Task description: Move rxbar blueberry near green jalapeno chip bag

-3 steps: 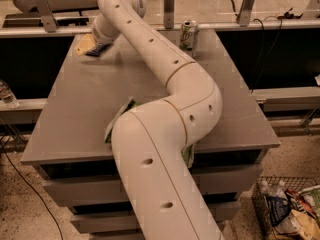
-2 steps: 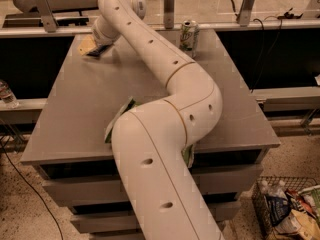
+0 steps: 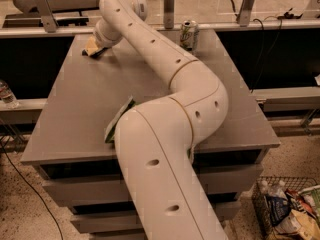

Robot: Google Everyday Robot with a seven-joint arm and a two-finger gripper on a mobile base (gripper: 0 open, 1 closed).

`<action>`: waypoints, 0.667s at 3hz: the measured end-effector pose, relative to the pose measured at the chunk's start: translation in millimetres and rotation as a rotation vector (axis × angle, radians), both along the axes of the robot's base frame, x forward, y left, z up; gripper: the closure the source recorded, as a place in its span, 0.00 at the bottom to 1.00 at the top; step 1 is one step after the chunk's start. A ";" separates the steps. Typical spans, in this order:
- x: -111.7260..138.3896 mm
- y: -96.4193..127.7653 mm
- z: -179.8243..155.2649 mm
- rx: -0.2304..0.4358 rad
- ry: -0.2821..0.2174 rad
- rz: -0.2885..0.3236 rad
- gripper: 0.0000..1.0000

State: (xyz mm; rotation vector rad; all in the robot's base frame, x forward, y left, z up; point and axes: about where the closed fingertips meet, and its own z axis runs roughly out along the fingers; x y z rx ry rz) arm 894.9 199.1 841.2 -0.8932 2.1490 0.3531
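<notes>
Robot arm (image 3: 165, 69) reached across grey desk (image 3: 75, 114) to far-L corner, jaws low at dark snack bar (image 3: 99, 52); open or closed, couldn't tell. Green chip bag (image 3: 118, 122) lay at near edge, partly behind arm, well apart from bar. Soda can (image 3: 189, 34) stood at far edge.

The grey table (image 3: 70, 114) carries a green-and-white soda can (image 3: 189, 35) upright near its far edge and the green jalapeno chip bag (image 3: 118, 122) near the front, half hidden behind the arm. The gripper (image 3: 95, 50) is low over the far left corner.
</notes>
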 end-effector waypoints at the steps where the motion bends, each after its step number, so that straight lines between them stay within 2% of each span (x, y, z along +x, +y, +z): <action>1: -9.6 -11.0 8.2 -0.009 -0.019 0.002 0.92; 2: -32.7 -25.0 32.7 -0.027 -0.072 0.041 1.00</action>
